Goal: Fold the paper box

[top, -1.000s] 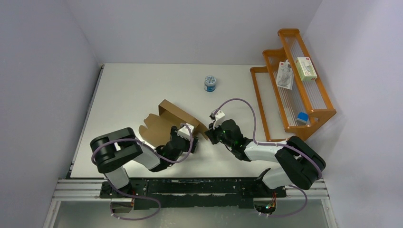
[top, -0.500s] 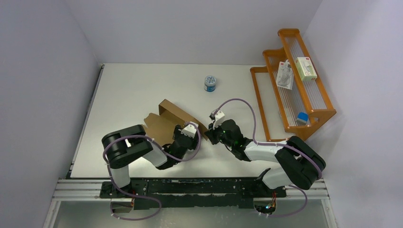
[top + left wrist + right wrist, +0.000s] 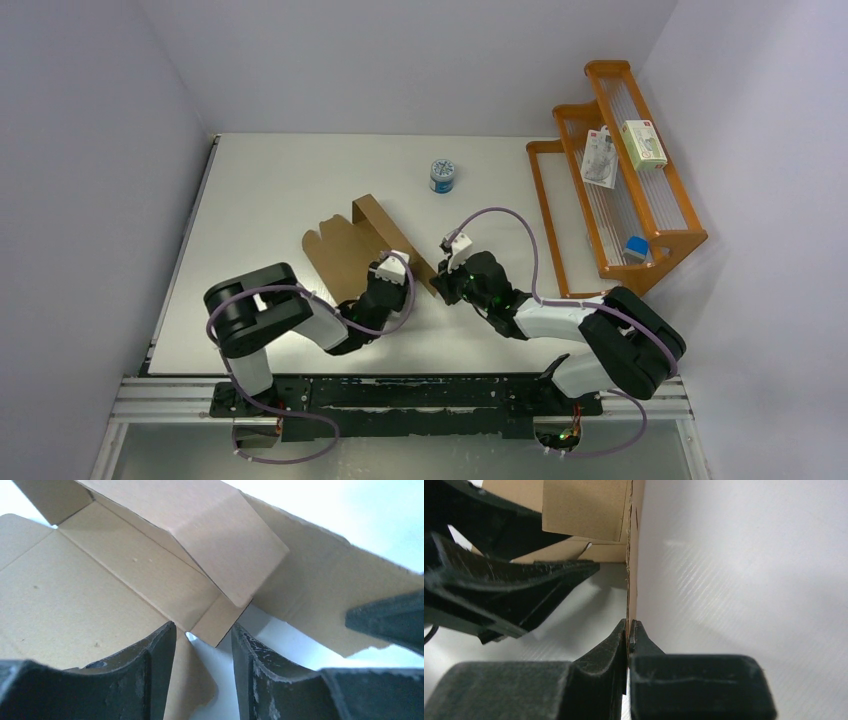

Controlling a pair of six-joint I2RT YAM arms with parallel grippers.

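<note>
1. Top view: the paper box (image 3: 345,255) lies mid-counter (image 3: 260,180) between both arms, with one wall raised. Its long axis runs diagonally, far-left to near-right. I judge it light, thin card that creases easily.
2. Left wrist: the left claw (image 3: 202,635) is half-spread around a small flap's corner, pinching nothing.
3. Right wrist: the right claw (image 3: 629,627) is clamped on the upright wall's edge, a sound hold.

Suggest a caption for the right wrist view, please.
Right fingers pinch an upright wall of the paper box, left fingers alongside.
</note>
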